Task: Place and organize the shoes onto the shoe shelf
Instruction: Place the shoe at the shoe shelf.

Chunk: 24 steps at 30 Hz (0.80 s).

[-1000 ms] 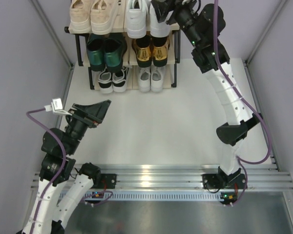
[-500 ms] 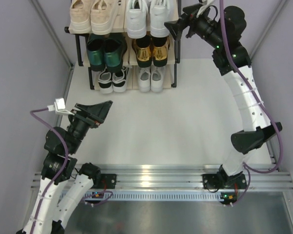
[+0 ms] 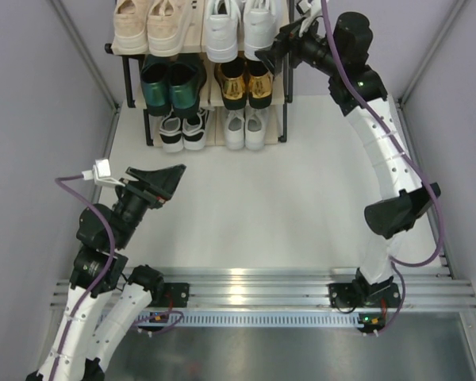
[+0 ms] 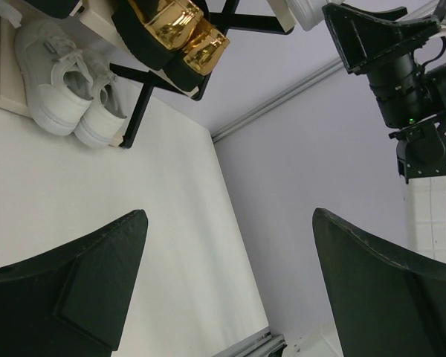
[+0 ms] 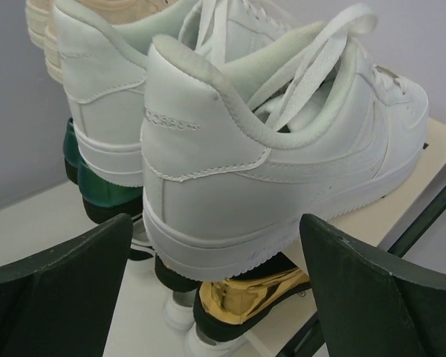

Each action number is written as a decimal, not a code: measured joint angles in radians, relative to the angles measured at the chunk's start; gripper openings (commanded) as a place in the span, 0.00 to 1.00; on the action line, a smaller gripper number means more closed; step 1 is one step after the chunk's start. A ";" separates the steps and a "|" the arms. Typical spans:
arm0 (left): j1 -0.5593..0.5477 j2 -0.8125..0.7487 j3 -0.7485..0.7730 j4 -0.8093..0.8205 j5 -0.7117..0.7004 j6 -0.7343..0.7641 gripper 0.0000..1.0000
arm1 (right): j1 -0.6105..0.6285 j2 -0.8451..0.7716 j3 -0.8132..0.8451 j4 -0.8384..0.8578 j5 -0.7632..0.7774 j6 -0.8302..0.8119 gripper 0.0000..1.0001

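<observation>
White leather fills the right wrist view: the chunky white sneakers (image 5: 230, 171) stand side by side on the top board of the shoe shelf (image 3: 128, 79), heels toward that camera. The right pincer (image 3: 270, 49) sits just behind the heel of the right-hand shoe, its two dark fingers (image 5: 67, 290) spread wide to either side and clamped on nothing. Whether either one brushes the sole I cannot tell. The shelf stands at the far end of the white worktop (image 3: 285, 198), and all three tiers are filled. On the top tier the beige sneakers (image 3: 152, 24) sit left of the white pair. The middle tier has the glossy dark green loafers (image 3: 170, 86) on the left and the shiny gold loafers (image 3: 244, 79) on the right. At the bottom are the black-and-white sneakers (image 3: 182, 131) on the left and the white lace-ups (image 3: 246, 127) on the right. The left arm is folded close to its base. The left pincer (image 3: 165, 178) hovers over bare worktop, well apart from the shelf, its fingers wide apart and empty.
</observation>
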 measured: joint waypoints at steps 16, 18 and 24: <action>0.000 0.003 -0.001 0.000 -0.003 -0.001 0.98 | 0.021 0.084 0.076 -0.014 0.026 0.036 0.61; 0.000 0.005 -0.002 0.000 -0.003 -0.001 0.98 | 0.025 0.084 0.076 -0.014 0.033 0.042 0.61; 0.000 0.023 -0.003 0.001 -0.003 -0.001 0.98 | 0.039 0.089 0.084 -0.016 0.060 0.045 0.69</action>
